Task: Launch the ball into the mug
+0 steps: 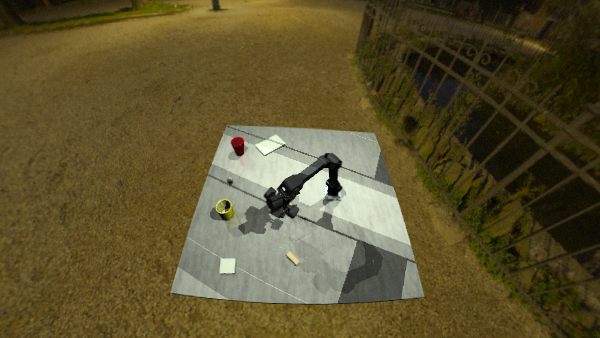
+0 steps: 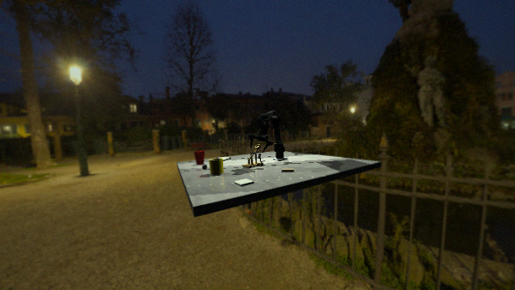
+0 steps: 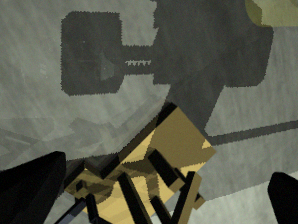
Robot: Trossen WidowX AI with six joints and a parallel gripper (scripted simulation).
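The catapult (image 2: 254, 164) (image 3: 182, 135) is tan and stands on the table with its throwing arm raised; in the top view the arm and gripper hide most of it. My gripper (image 1: 281, 204) (image 2: 258, 142) (image 3: 170, 173) is open, above the catapult, with nothing between its fingers. The yellow mug (image 1: 226, 215) (image 2: 216, 166) stands upright to the left of the catapult. A small dark ball-like thing (image 1: 230, 180) (image 2: 204, 166) lies between the yellow mug and the red cup. I cannot tell whether it is the task's ball, or what lies inside the mug.
The red cup (image 1: 238, 146) (image 2: 199, 157) stands at the far left of the table, near a large white sheet (image 1: 270, 145). A small white square (image 1: 227, 266) (image 2: 244, 182) and a tan block (image 1: 292, 258) (image 2: 287, 170) lie near the front. Shadows cross the table.
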